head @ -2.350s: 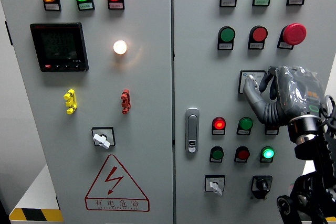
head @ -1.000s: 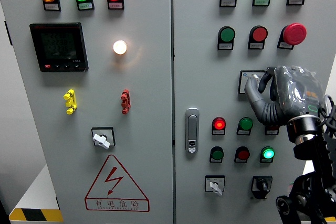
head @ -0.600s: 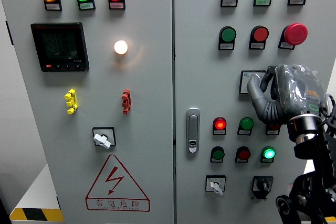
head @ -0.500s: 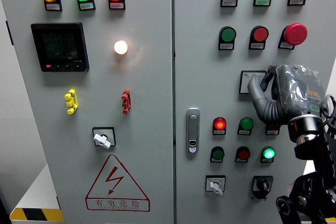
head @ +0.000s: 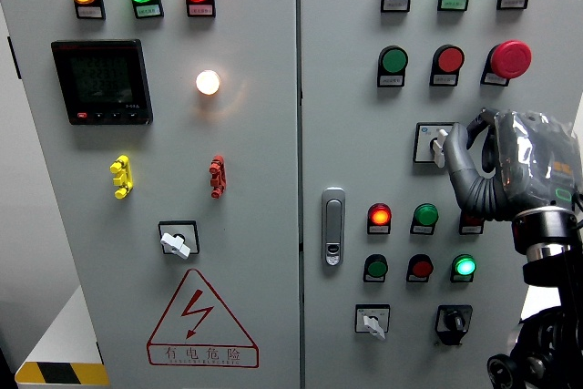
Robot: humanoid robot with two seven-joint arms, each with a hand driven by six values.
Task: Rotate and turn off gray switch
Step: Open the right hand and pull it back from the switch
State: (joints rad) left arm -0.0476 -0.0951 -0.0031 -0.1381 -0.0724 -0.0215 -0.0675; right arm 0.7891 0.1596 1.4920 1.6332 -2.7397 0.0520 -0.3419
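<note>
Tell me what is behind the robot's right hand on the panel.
The right hand covers part of the gray switch plate and most of a button below it. Only that button's red edge and its label show.

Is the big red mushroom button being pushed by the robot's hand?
No, the right hand sits lower on the panel with its fingers at the gray switch, well below the red mushroom button.

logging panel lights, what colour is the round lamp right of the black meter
Warm white, lit, in the head view: the lamp beside the meter.
</note>
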